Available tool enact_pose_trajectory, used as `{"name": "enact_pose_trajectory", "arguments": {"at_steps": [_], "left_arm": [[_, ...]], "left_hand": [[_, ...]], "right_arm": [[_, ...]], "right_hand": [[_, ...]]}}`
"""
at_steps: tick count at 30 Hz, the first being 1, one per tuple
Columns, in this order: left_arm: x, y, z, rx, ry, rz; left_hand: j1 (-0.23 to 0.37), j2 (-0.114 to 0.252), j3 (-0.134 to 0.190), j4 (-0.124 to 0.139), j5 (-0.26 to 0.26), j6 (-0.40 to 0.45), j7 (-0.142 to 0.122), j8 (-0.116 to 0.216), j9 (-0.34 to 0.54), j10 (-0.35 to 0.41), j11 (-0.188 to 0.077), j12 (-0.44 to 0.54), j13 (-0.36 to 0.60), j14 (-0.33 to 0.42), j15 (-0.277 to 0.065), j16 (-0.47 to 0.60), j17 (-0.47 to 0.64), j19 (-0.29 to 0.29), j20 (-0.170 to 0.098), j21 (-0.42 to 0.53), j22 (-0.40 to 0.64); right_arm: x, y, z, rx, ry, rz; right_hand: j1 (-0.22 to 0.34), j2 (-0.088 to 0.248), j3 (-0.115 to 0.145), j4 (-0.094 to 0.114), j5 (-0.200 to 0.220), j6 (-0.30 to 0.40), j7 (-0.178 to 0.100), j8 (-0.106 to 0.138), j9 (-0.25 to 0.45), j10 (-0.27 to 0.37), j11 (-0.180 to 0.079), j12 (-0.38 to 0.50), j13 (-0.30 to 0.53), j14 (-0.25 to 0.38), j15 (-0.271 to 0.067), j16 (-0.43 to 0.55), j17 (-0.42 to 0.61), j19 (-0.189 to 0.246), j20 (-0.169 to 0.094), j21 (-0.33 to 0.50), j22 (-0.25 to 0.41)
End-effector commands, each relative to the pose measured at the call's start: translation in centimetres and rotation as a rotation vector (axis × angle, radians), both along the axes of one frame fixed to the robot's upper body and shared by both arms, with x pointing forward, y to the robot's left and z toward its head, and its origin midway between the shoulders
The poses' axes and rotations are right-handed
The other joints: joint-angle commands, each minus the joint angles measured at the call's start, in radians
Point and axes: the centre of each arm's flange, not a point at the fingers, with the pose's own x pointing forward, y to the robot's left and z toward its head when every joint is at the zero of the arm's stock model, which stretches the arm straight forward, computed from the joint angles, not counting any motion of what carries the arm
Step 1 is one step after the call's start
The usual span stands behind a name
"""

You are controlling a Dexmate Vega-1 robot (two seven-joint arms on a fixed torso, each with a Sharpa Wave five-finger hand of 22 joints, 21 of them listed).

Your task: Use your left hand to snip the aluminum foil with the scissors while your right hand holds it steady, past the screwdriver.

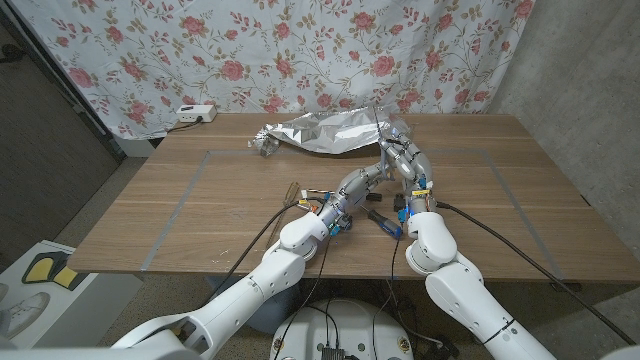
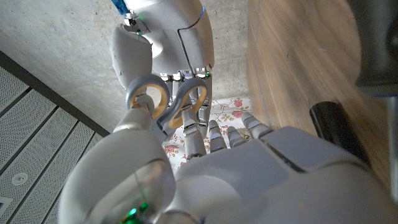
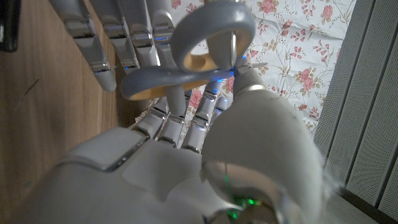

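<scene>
wooden table (image 1: pixel 200 200), left hand (image 1: pixel 357 184) open, right hand (image 1: pixel 402 160) gripping scissors (image 1: pixel 325 131)

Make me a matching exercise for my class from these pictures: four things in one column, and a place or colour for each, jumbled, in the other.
Things:
1. aluminum foil
2. screwdriver
3. scissors
4. white box

Place or colour:
A. lies toward the near edge of the table, about midway along it
B. on the table's far left corner, before the floral curtain
C. crumpled, at the table's far side
D. grey loops lined with yellow

Pairs: 1-C, 2-A, 3-D, 4-B
</scene>
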Motion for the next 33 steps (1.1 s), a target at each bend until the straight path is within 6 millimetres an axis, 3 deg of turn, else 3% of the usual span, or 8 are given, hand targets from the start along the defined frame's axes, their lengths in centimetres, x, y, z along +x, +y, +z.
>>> {"name": "enact_pose_trajectory", "arguments": {"at_steps": [1, 5, 8, 14, 26, 30, 33], "left_arm": [[-0.01, -0.37, -0.2, -0.003, 0.007, -0.003], [0.06, -0.54, -0.08, -0.004, 0.006, -0.007], [0.09, -0.65, -0.02, -0.005, 0.006, -0.011], [0.09, -0.83, -0.04, -0.004, 0.01, -0.013], [-0.11, -0.91, -0.25, -0.009, 0.018, 0.002], [-0.18, -0.93, -0.3, -0.012, 0.019, 0.005], [-0.22, -0.94, -0.33, -0.012, 0.019, 0.004]], "left_hand": [[0.004, -0.009, -0.006, 0.002, 0.0, -0.002, 0.0, -0.004, 0.003, 0.005, -0.004, 0.002, 0.004, 0.003, 0.0, 0.002, 0.004, 0.004, 0.002, -0.001, 0.006], [0.003, -0.011, -0.009, 0.003, 0.0, -0.004, 0.0, -0.005, 0.003, 0.006, -0.004, 0.002, 0.004, 0.005, 0.001, 0.003, 0.004, 0.004, 0.003, -0.001, 0.006], [0.003, -0.011, -0.01, 0.003, 0.0, -0.004, -0.001, -0.005, 0.002, 0.008, -0.005, 0.003, 0.004, 0.008, -0.001, 0.004, 0.004, 0.005, 0.004, -0.001, 0.006], [0.006, -0.012, -0.015, 0.004, 0.001, -0.004, -0.003, -0.006, 0.002, 0.033, -0.019, 0.012, 0.005, 0.035, -0.004, 0.012, 0.005, 0.01, 0.005, 0.0, 0.006], [0.006, -0.013, -0.034, 0.011, 0.002, 0.001, -0.022, -0.005, 0.003, 0.106, -0.05, 0.045, 0.021, 0.133, -0.026, 0.036, 0.013, 0.017, 0.029, 0.003, 0.009], [0.003, -0.011, -0.038, 0.014, 0.001, 0.008, -0.034, -0.003, 0.003, 0.11, -0.049, 0.048, 0.026, 0.143, -0.03, 0.039, 0.016, 0.015, 0.033, 0.002, 0.01], [0.002, -0.01, -0.04, 0.015, 0.002, 0.013, -0.039, -0.001, 0.003, 0.112, -0.05, 0.05, 0.028, 0.148, -0.03, 0.041, 0.017, 0.014, 0.039, 0.002, 0.011]], "right_arm": [[-0.02, 0.05, -0.06, 0.017, 0.002, 0.0], [0.04, 0.12, -0.08, 0.009, 0.006, -0.003], [0.11, 0.24, -0.16, 0.007, 0.01, -0.003], [0.17, 0.2, -0.28, 0.008, 0.014, -0.021], [0.03, 0.15, -0.43, 0.0, 0.013, -0.047], [-0.01, 0.14, -0.44, -0.014, 0.012, -0.06], [0.02, 0.11, -0.45, -0.011, 0.012, -0.05]], "right_hand": [[0.041, 0.044, -0.006, -0.001, 0.004, 0.004, -0.011, 0.005, 0.003, 0.078, -0.074, 0.025, 0.002, 0.009, -0.186, -0.003, 0.004, -0.004, 0.003, -0.002, 0.002], [0.042, 0.043, -0.007, -0.001, 0.004, 0.004, -0.013, 0.005, 0.004, 0.077, -0.074, 0.027, 0.001, 0.007, -0.187, -0.005, 0.005, -0.005, 0.005, -0.002, 0.001], [0.042, 0.043, -0.009, 0.0, 0.004, 0.013, -0.038, 0.005, 0.004, 0.082, -0.075, 0.032, -0.004, -0.007, -0.186, -0.015, 0.007, -0.026, 0.01, -0.009, -0.002], [0.041, 0.039, -0.013, 0.0, 0.002, 0.024, -0.058, 0.007, 0.004, 0.088, -0.078, 0.033, -0.014, -0.018, -0.184, -0.021, 0.013, -0.054, 0.025, -0.02, -0.007], [0.03, 0.032, -0.028, 0.005, -0.01, 0.073, -0.078, 0.009, -0.002, 0.118, -0.083, 0.009, -0.081, -0.096, -0.175, -0.055, 0.034, -0.175, 0.147, -0.108, -0.034], [0.018, 0.029, -0.033, 0.008, -0.014, 0.093, -0.08, 0.01, -0.005, 0.127, -0.084, -0.003, -0.101, -0.134, -0.17, -0.075, 0.03, -0.195, 0.171, -0.137, -0.037], [0.014, 0.03, -0.035, 0.009, -0.016, 0.104, -0.081, 0.01, -0.007, 0.133, -0.084, -0.011, -0.115, -0.145, -0.171, -0.081, 0.029, -0.204, 0.169, -0.154, -0.038]]}}
